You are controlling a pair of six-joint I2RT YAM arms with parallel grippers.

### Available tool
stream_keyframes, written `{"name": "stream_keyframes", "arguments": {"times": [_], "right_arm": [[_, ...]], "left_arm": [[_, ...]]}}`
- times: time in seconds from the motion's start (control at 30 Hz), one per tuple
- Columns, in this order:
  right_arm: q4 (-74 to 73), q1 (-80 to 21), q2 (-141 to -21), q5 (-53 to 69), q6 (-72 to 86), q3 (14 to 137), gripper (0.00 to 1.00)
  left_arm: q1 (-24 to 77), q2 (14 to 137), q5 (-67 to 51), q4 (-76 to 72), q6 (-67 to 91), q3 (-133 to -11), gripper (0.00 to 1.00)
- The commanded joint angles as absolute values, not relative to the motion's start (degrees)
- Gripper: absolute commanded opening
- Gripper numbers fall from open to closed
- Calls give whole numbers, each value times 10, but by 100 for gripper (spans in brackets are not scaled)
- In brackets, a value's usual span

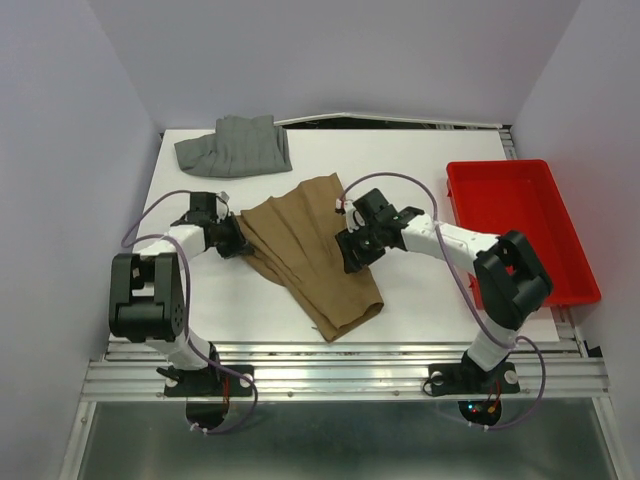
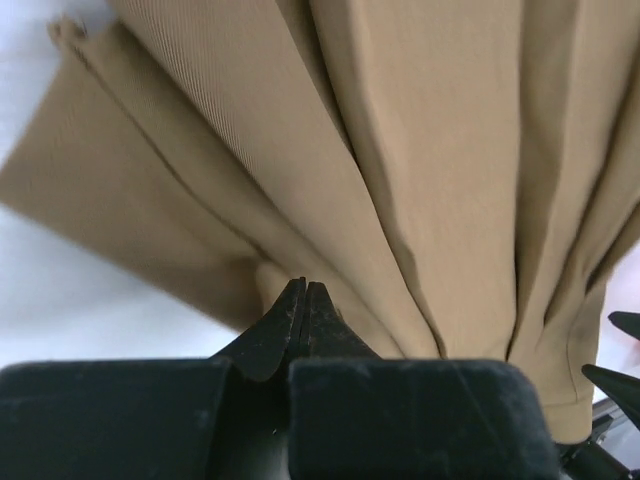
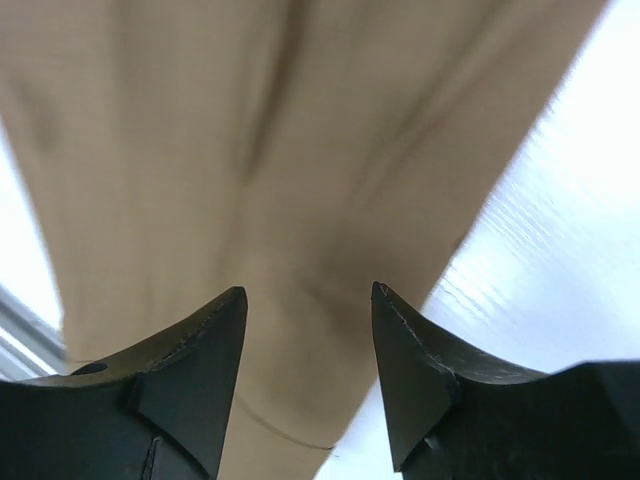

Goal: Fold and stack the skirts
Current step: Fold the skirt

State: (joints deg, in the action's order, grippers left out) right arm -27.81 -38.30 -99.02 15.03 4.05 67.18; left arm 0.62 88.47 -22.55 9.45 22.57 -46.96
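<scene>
Tan skirt (image 1: 310,260) spread slantwise across the middle of a white table (image 1: 400,170), a robot arm at each side.

The left gripper (image 2: 305,300) has its fingers pressed tightly together at the skirt's left edge; whether cloth is caught between them is hard to tell. The right gripper (image 3: 308,300) holds its fingers apart over the opposite edge, probably ready to pinch so both sides can lift for a fold. A grey skirt (image 1: 235,145) lies folded at the far left corner and a red tray (image 1: 510,220) along the right edge; neither blocks the arms.
</scene>
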Motion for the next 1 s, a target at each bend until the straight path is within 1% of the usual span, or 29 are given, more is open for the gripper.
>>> {"name": "stream_keyframes", "arguments": {"times": [0.0,0.1,0.2,0.33,0.47,0.6,0.67,0.73,0.77,0.83,0.87,0.93,0.97], "right_arm": [[-274,-373,-1017,154,37,637,58],[-274,-360,-1022,164,40,623,57],[-275,-345,-1027,168,47,603,56],[-276,-290,-1044,149,60,601,55],[-283,-247,-1062,124,55,627,54],[-295,-242,-1056,116,54,661,53],[-306,-242,-1045,156,71,673,53],[-305,-242,-1035,191,85,683,53],[-295,-242,-1021,217,98,685,54],[-268,-242,-1006,242,113,684,54],[-259,-248,-997,247,116,686,54],[-251,-257,-982,259,125,695,52],[-254,-271,-982,269,126,714,51]], "left_arm": [[15,928,-236,110,209,-518,0],[41,966,-266,82,205,-550,0],[83,1033,-306,41,221,-597,0],[127,1133,-328,4,253,-684,0],[127,1155,-319,-43,270,-747,0],[98,1119,-304,-50,262,-736,0],[81,1068,-302,-50,258,-713,4],[56,1003,-307,-51,254,-665,9],[48,981,-315,-55,247,-631,12],[35,915,-339,-59,241,-599,14],[34,894,-348,-62,243,-582,14],[36,837,-389,-82,259,-516,10],[44,822,-405,-116,273,-493,7]]}}
